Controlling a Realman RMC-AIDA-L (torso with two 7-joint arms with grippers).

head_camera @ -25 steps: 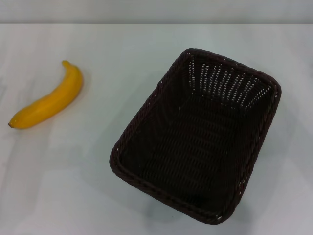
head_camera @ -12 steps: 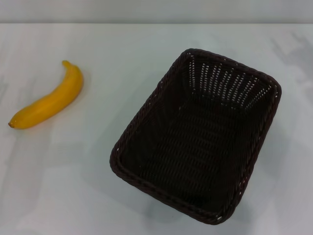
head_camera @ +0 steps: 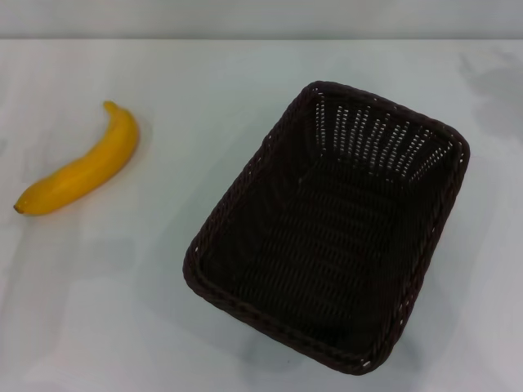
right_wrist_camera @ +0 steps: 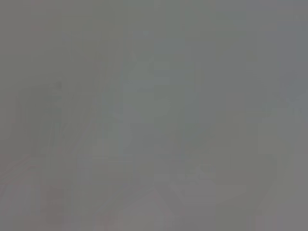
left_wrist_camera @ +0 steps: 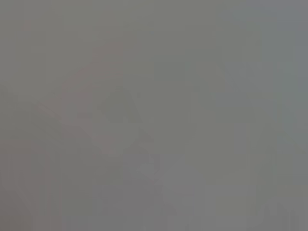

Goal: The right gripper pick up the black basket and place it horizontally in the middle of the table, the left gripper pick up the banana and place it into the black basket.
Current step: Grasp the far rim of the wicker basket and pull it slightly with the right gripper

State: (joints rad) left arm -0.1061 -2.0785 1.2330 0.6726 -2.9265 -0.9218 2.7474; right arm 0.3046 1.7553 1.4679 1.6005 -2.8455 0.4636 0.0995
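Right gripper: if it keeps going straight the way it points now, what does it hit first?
Cannot say: neither gripper is in view, and both wrist views show nothing. The black basket sits untouched on the table, the banana apart from it.

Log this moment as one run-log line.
phase: pre-grasp | black basket: angled, empty, right of centre | banana: left, on table | grippers: not in view

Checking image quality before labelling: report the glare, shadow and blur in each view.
Head view: sharp; the glossy table shows soft sheen, the black basket and banana cast faint shadows, a dim shadow at far right. Left wrist view and right wrist view: uniform grey haze, nothing identifiable. Neither hand is visible.
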